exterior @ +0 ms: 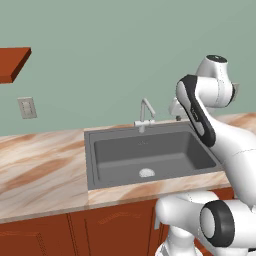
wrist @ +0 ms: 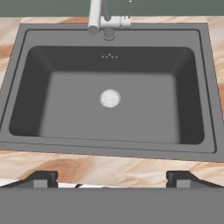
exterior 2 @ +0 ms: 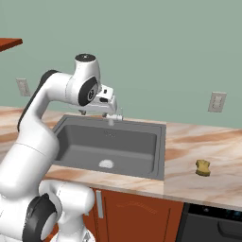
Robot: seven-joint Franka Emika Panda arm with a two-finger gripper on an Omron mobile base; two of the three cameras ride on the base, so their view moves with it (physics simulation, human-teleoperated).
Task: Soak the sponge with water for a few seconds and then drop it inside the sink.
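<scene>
The small yellow-olive sponge block (exterior 2: 203,167) is seen lying on the marbled stone counter (exterior 2: 203,142), well to the right of the large dark grey rectangular sink (wrist: 209,87) and apart from it. The two-finger gripper (wrist: 112,178) is held above the near rim of the basin with its fingers spread wide apart and nothing between them. No stream is seen at the slim grey faucet (wrist: 97,17). The sponge is judged not yet picked up; a long sideways reach is called for, and so small a block could be nudged away or pinched off-centre and dropped short of the basin.
</scene>
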